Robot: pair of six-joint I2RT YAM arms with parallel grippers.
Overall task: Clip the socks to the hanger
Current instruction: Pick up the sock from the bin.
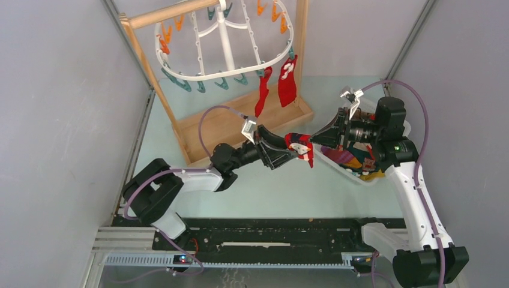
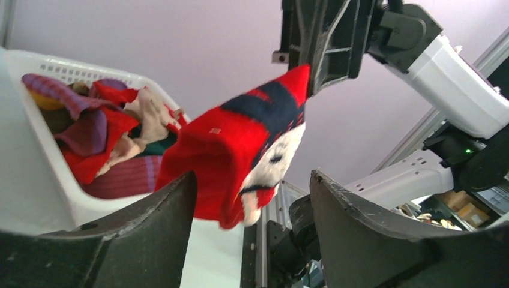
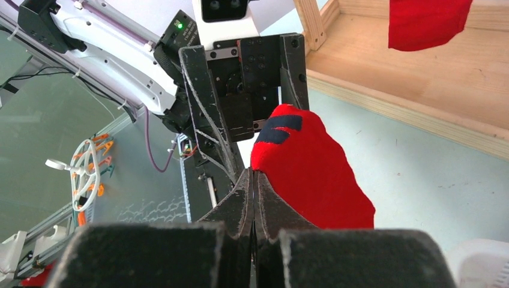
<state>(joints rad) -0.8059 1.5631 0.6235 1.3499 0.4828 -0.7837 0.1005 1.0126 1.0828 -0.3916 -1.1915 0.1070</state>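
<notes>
Socks: two clipped on hanger, third sock clenched in my right end effector, left end effector open, more in basket.

White hanger hung on a wooden stand, two red socks clipped to its near rim (right side), left gripper and right gripper facing tip to tip over the pale table, a red patterned sock between them, white basket of mixed socks under the right arm.
</notes>
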